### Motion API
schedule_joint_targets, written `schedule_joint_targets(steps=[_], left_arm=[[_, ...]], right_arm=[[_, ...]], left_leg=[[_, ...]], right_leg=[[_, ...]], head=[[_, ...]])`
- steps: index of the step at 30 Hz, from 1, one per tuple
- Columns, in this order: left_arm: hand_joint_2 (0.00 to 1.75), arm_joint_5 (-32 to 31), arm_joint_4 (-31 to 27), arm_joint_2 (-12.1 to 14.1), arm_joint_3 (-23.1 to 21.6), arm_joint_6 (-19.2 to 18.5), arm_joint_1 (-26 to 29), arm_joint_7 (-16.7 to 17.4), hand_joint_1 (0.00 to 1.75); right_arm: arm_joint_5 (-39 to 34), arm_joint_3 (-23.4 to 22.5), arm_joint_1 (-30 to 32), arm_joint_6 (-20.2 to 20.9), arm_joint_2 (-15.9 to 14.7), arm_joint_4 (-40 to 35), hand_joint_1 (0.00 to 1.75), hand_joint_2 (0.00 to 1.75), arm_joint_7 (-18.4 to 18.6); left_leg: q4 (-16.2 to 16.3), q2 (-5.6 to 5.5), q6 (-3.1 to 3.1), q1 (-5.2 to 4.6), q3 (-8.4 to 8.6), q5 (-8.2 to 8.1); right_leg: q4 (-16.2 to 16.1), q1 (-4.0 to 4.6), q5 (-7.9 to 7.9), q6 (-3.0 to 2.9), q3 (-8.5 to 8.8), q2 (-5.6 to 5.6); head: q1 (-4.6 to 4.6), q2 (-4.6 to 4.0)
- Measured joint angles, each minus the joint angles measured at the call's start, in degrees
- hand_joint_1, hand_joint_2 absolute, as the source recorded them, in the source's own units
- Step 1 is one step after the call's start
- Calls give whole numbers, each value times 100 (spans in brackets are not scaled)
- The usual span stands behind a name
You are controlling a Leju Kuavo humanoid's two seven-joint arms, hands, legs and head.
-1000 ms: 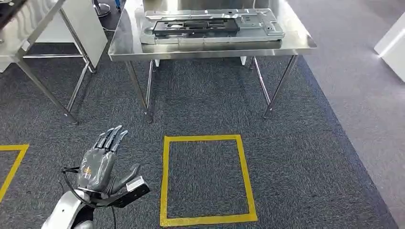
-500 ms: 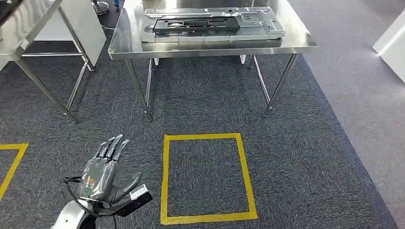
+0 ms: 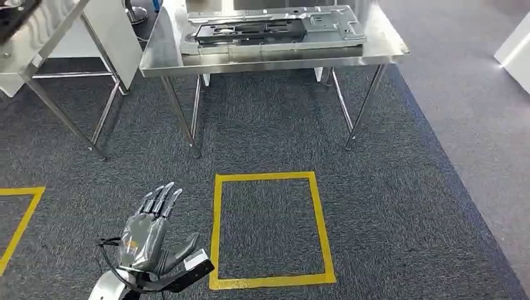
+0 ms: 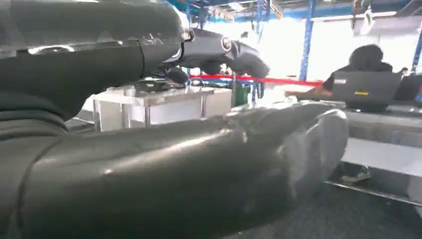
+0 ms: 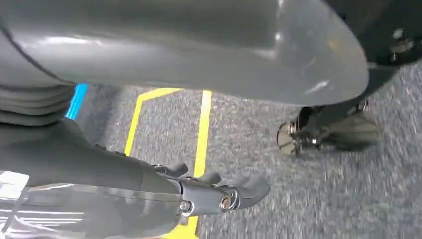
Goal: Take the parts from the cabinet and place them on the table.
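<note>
A: What's the biggest thing ahead?

B: The dark grey carpet floor (image 3: 262, 131), then the stainless steel bench (image 3: 156, 59) with thin steel legs, standing straight in front. A second steel bench (image 3: 37, 37) sits off to the left, and a yellow tape square (image 3: 270, 229) marks the floor between the robot and the main bench.

A: And the parts?

B: A flat silver sheet-metal panel (image 3: 340, 25) lies on the bench top with a black rectangular plate (image 3: 250, 30) on it. Both run with their long axis across the bench, side to side. I can't make out a cabinet.

A: Where are the hands?

B: The grey left hand (image 3: 150, 234) is raised low in the head view, fingers straight and spread, thumb out to the side, holding nothing. The right hand (image 5: 219, 196) hangs over the carpet near the tape, its dark fingers loosely extended and empty.

A: So which way for the next move?

B: The bench and its parts lie well ahead of the left hand and to its right, far beyond reach. I'd judge the robot must walk before either hand can do anything useful.
</note>
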Motion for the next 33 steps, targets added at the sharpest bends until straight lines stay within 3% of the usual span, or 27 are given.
schedule_joint_targets(steps=[1,2,3,4,9,12,20,21,22,24,25,26,28,30,31,33], left_arm=[[0,-17,0,-2,0,-15,0,2,0],[0,-24,0,-4,0,-50,1,11,0],[0,-48,0,-4,0,-98,0,30,0],[175,-57,4,-7,0,-107,1,35,0],[175,247,74,114,18,-131,-112,-66,0],[175,337,182,212,61,-107,-168,-105,0],[175,363,229,244,83,-94,-168,-94,0],[175,385,380,267,420,-92,-43,-74,0],[175,389,398,267,466,-92,-38,-74,0],[175,621,602,226,762,-114,48,-97,0],[175,724,875,157,1066,-140,131,-250,0],[175,745,1151,81,1434,-157,208,-355,0],[175,691,1542,-83,2174,-206,356,-481,0],[175,510,1765,-234,2672,-410,357,-557,0],[0,419,1882,-326,2903,-461,354,-641,0],[0,236,2215,-505,3404,-505,363,-875,0]], right_arm=[[-11,0,0,0,-11,0,0,0,5],[-22,2,2,2,-33,0,0,0,11],[-31,7,2,9,-63,0,0,0,15],[-35,11,1,13,-83,-2,0,0,13],[-77,35,-1,42,-105,-2,0,0,-28],[-92,50,-1,52,-105,-2,0,0,-57],[-116,52,1,63,-105,-2,0,0,-57],[-116,52,-18,83,-105,-2,0,0,-52],[-116,52,-32,83,-105,-4,0,0,-52],[-254,52,-14,63,-105,-11,0,0,16],[-341,52,9,39,-105,-9,0,0,51],[-383,57,10,26,-105,-9,0,0,66],[-431,68,27,11,-103,-9,0,0,83],[-448,87,48,7,-103,-9,0,0,101],[-464,96,46,7,-103,-9,0,0,101],[-499,101,28,7,-103,-9,0,0,96]], left_leg=[[-11,-1,97,0,-1,63],[-15,-3,132,0,-5,73],[-30,-4,128,3,-6,86],[-43,-8,126,5,-9,119],[-83,-13,-52,29,-18,209],[-88,-13,-204,50,-20,211],[-88,-13,-209,51,-25,213],[-47,-13,-250,99,-300,346],[-46,-13,-220,98,-356,307],[-55,-16,-219,92,-318,293],[-61,-16,-282,94,-260,265],[-56,-3,-291,94,-228,229],[-55,13,-286,88,-182,236],[-55,-15,-254,68,-197,277],[-55,-28,-241,61,-197,285],[-54,-29,-245,58,-185,283]], right_leg=[[2,12,8,-26,1,-2],[2,22,19,-47,-4,-6],[4,32,30,-71,-13,-6],[6,35,37,-81,-17,-5],[18,58,59,-115,-67,-7],[31,66,60,-117,-84,-4],[30,66,60,-116,-84,-4],[28,142,222,-70,-308,-15],[9,103,228,-75,-366,-15],[10,109,196,-67,-317,-22],[5,123,169,-84,-253,-16],[1,124,136,-101,-235,0],[2,117,126,-111,-223,23],[0,99,145,-80,-219,-11],[1,92,164,-58,-213,-28],[0,87,182,-62,-207,-25]], head=[[2,0],[0,0],[0,0],[0,0],[0,0],[0,0],[0,0],[2,0],[0,0],[0,0],[2,0],[2,0],[0,0],[2,0],[2,0],[2,0]])
